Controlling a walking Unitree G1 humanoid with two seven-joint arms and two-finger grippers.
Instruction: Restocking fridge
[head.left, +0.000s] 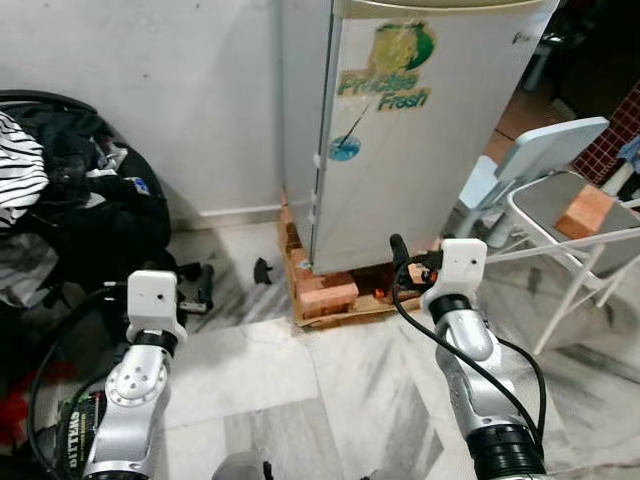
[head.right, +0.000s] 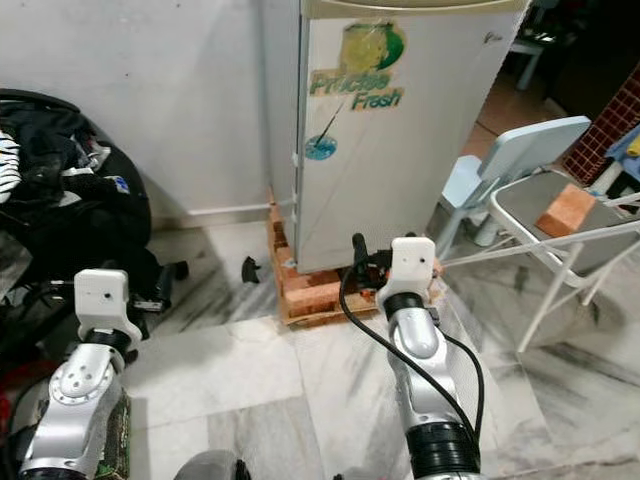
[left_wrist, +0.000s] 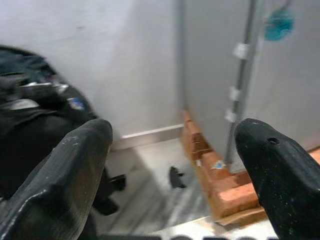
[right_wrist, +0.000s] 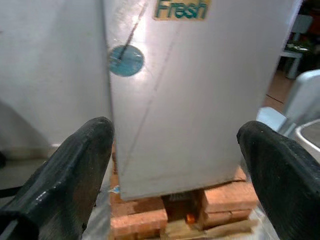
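Facing the shut fridge on its bricks; both grippers, left and right, spread, empty; restocking apparently unstarted.

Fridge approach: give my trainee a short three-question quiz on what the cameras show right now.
1. True or false: the fridge door is shut.
2. What does the fridge stand on? A) bare floor B) bricks on a wooden board C) a metal trolley
3. Fill in: the left gripper and right gripper both have their fingers ____ and hold nothing.

Key
1. True: the door lies flush, with its Fresh sticker facing the robot.
2. B: red bricks show under its base.
3. Open: each wrist view shows a wide gap between the two black fingers. A folding chair with a brick on its seat stands to the robot's right.
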